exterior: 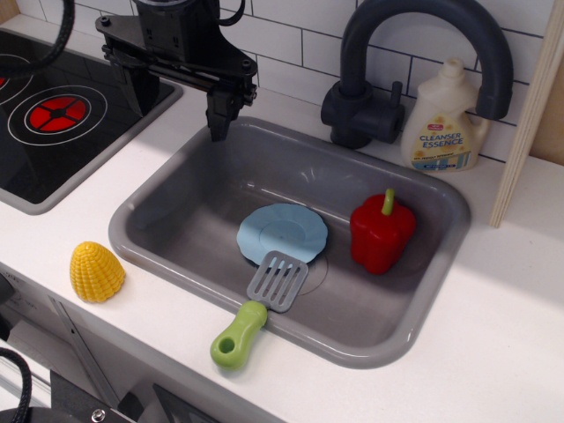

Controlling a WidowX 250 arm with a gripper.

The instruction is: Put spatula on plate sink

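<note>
The spatula [261, 304] lies across the front rim of the sink [167, 189]. Its grey slotted head rests inside the basin, with the top edge touching or just overlapping the front edge of the plate [282, 231], while its green handle sticks out over the rim onto the white bench [493, 352], pointing toward the bench's front edge. The light-blue plate sits flat on the sink floor, near the middle. Just to its right, apart from it, a red pepper [382, 232] with a green stem stands in the basin.

The gripper [219, 119] hangs over the back-left corner of the sink, well away from the spatula and plate, and holds nothing. Its dark fingers point down and look wide apart, though the angle does not let me tell for sure how wide the gap is.

A dark arched faucet [414, 53] rises behind the sink at the back edge of the bench, with a cream cleanser bottle [447, 119] just to its right against the tiled wall. A black stovetop [62, 119] with a red burner ring fills the bench's back-left part. A yellow corn piece [96, 271] sits on the bench near the front edge, left of the sink.
</note>
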